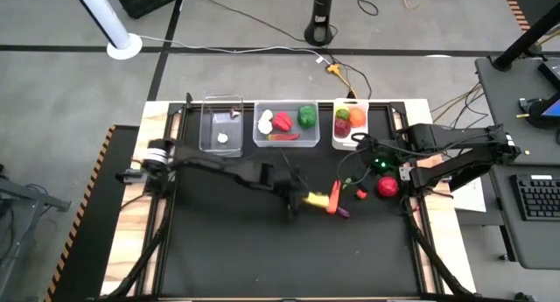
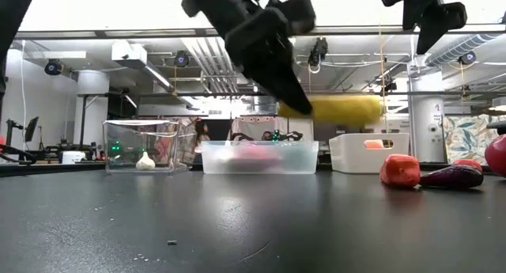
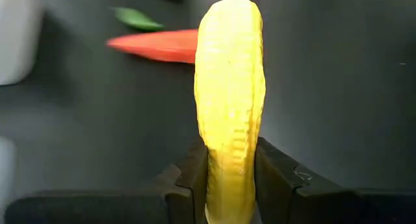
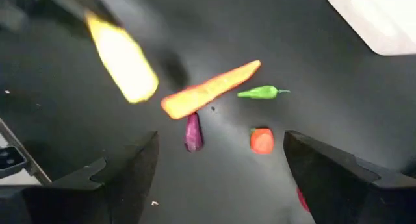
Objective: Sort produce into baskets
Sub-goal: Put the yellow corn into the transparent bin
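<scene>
My left gripper [image 1: 297,200] is shut on a yellow corn cob, held above the table's middle; it also shows in the low view [image 2: 340,108]. An orange carrot [image 1: 334,197], a purple piece [image 1: 343,213], a small red piece [image 1: 360,194] and a red tomato [image 1: 387,186] lie on the mat beside it. A green chili [image 4: 260,92] lies by the carrot. My right gripper [image 4: 221,178] hangs open and empty above these pieces [image 1: 366,153]. The narrow clear bin [image 1: 221,124], wider clear bin [image 1: 285,127] and white bin [image 1: 350,127] stand in a row at the far edge. My left gripper pinches one end of the yellow corn cob between its two fingers [image 3: 273,172]. The corn cob runs on along the fingers' line, away from the wrist. In the low view it sits roughly level and lifted clear of the table.
The narrow clear bin holds a white garlic [image 1: 223,137]. The wider clear bin holds a white piece, a red pepper [image 1: 282,121] and a green pepper [image 1: 306,115]. The white bin holds red and orange fruit [image 1: 348,120]. The mat's near half [image 1: 262,258] is bare.
</scene>
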Controlling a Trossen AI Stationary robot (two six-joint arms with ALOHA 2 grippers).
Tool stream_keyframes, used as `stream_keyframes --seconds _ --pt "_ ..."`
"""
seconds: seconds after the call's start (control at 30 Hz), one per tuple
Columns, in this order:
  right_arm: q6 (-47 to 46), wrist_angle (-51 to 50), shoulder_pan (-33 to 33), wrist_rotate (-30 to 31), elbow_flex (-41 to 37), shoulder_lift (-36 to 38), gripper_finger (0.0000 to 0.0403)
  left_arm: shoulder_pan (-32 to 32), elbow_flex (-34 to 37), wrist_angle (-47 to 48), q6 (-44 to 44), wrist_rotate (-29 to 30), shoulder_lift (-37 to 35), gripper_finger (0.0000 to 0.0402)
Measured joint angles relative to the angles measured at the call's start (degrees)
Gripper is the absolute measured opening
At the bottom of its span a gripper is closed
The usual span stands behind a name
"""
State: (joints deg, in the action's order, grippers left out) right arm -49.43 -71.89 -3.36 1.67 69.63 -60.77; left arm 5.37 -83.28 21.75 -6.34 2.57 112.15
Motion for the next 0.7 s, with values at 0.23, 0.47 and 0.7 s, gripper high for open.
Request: stream_keyframes --seconds 0.23,0.47,0.7 --pt "-0.34 1.44 0.0 1.97 0.0 -0.04 0.0313 -9.37 0.91 7.45 -4.18 2.97 -8.97 0.0077" --pt "-1.03 2.08 0.0 4.57 -0.01 -0.04 0.0313 -22.65 0.89 8.27 -5.83 -0.93 -10.88 0.0077" --pt "-2.57 2.03 0.0 4.98 0.0 -0.04 0.0314 -29.89 0.89 8.74 -6.52 -6.54 -8.2 0.0077"
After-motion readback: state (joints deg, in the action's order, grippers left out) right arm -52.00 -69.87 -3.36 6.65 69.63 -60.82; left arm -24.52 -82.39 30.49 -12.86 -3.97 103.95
